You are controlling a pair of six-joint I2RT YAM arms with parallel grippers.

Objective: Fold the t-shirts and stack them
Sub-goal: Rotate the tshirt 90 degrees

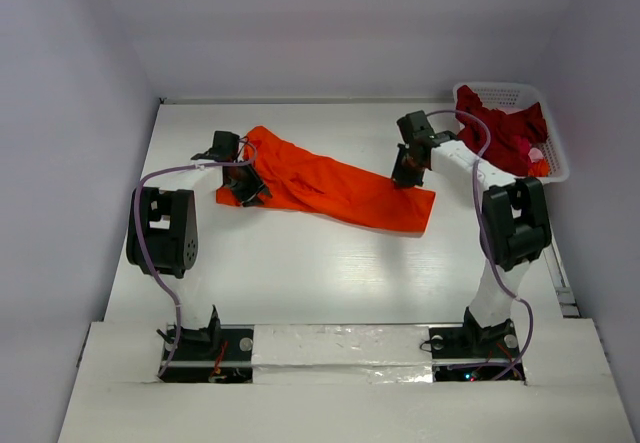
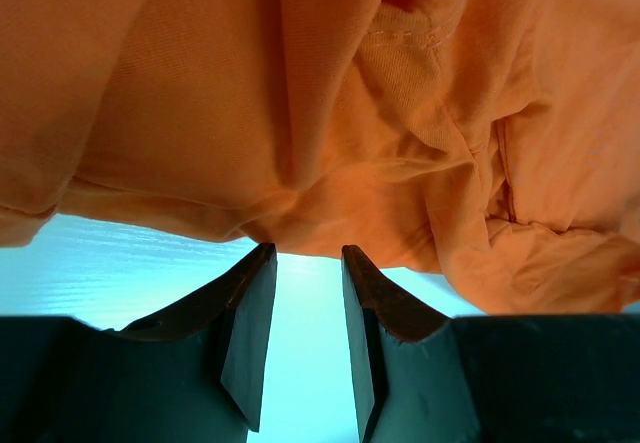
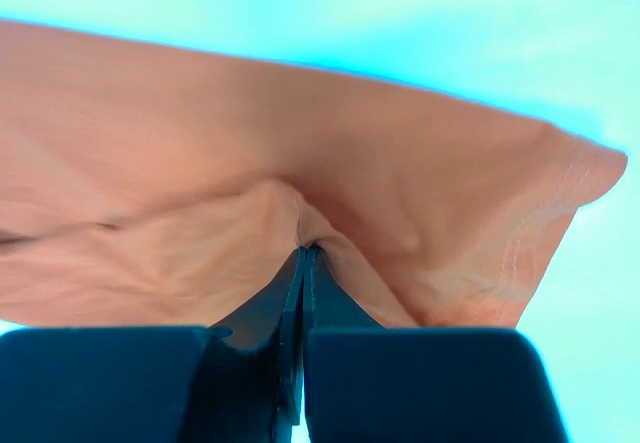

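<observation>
Two end effectors flank one garment on the table (image 1: 330,283). At the left, the left end effector (image 1: 247,185) sits at the left end of the orange t-shirt (image 1: 330,185). Its wrist view shows the jaws apart with bare table between them and the cloth edge just beyond the tips — open, nothing held. The shirt lies as a long band between the two arms, its long axis running from far-left to near-right. Toward the right end, the right end effector (image 1: 405,171) is closed on a pinched ridge of orange cloth, short of the band's right-hand corner. Judgement: the coming move turns on the left side, where the edge lies directly ahead of the open tips, almost touching, and the left arm is the nearer. Further right, the crimson t-shirt (image 1: 500,128) lies heaped in the white basket (image 1: 556,158) at the far-right corner, close beside the right arm. Not determinable — collar, sleeves and label, or how many layers the band holds.
</observation>
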